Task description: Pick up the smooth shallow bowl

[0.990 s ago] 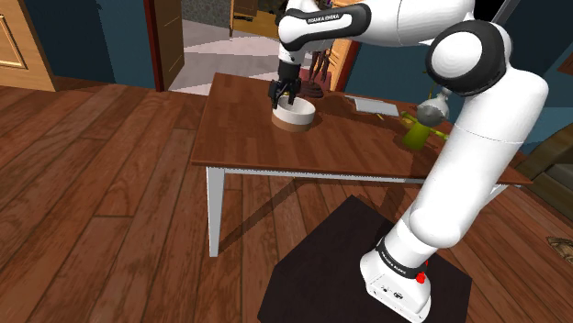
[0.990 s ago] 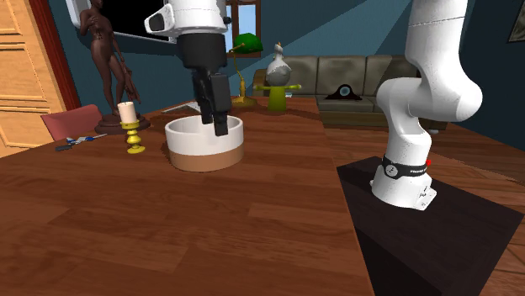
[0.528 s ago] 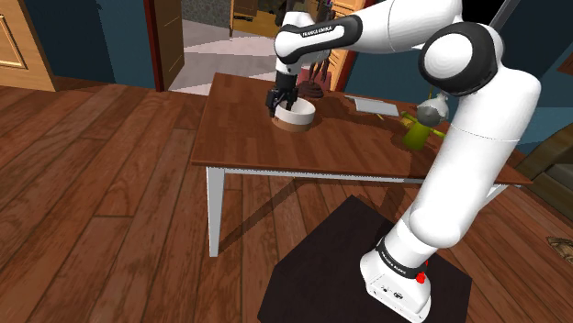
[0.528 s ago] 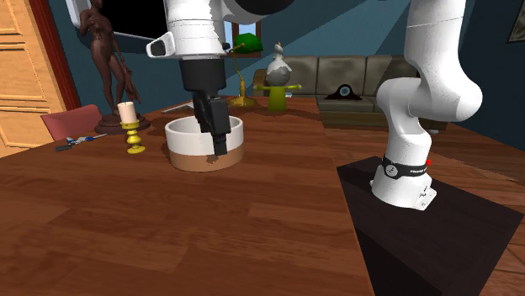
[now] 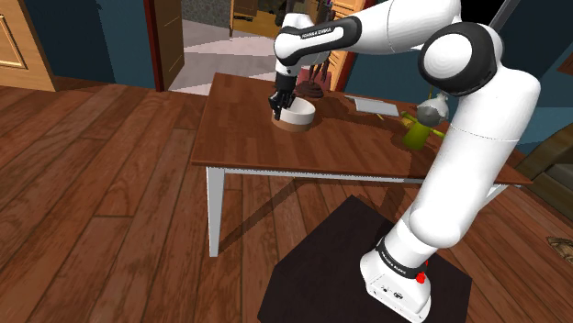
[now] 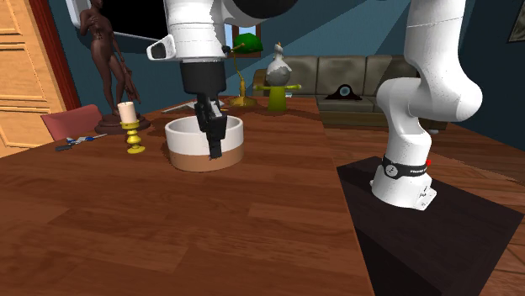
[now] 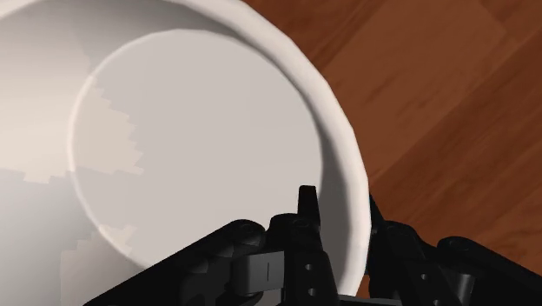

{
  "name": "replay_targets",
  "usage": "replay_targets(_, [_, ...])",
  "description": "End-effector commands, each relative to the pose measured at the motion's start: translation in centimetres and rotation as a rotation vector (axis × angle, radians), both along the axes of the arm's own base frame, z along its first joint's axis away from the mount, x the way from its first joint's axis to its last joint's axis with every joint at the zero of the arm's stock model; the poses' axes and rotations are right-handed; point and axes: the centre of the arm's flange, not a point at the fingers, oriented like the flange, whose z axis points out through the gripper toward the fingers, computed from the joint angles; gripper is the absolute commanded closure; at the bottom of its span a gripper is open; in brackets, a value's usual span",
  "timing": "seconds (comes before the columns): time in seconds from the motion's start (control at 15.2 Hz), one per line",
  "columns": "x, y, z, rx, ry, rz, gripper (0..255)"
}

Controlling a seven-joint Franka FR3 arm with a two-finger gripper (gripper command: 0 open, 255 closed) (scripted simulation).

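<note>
We found the bowl (image 5: 298, 115) standing upright on the dark wooden table (image 5: 275, 151), toward the far side from the stand. In the second exterior view the bowl (image 6: 187, 139) was white with a tan band around its foot. It sat just beside a candle on a yellow candlestick (image 6: 129, 126).

The gripper (image 6: 213, 150) came straight down over the near wall of the bowl. From the wrist we saw the gripper (image 7: 341, 216) astride the rim, one finger (image 7: 307, 209) inside the bowl (image 7: 200, 148) and the other outside. The jaws were drawn in narrow, with only the wall's thickness between them. As far as we could judge, both pads lay against the wall, so we took the bowl to be pinched at its rim, though its foot rested on the table.

We judged the bowl stiff and glazed-smooth, hence slippery, and breakable if dropped. It looked of moderate weight for its thick wall. Held at one side of the rim, it would hang off-centre and want to tip about the pads. We thought a firm squeeze well down the straight wall, followed by a slow, vertical lift, would suit it best.
</note>
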Motion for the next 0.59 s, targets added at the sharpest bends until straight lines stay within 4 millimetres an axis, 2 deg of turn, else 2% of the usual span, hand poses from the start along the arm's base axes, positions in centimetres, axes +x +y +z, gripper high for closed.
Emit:
replay_targets(0.0, [0.0,-0.1,-0.1,0.000,0.002,-0.001,255])
replay_targets(0.13, [0.0,0.0,0.0,0.000,0.002,-0.001,255])
replay_targets(0.53, [0.0,0.0,3.1,0.000,0.002,-0.001,255])
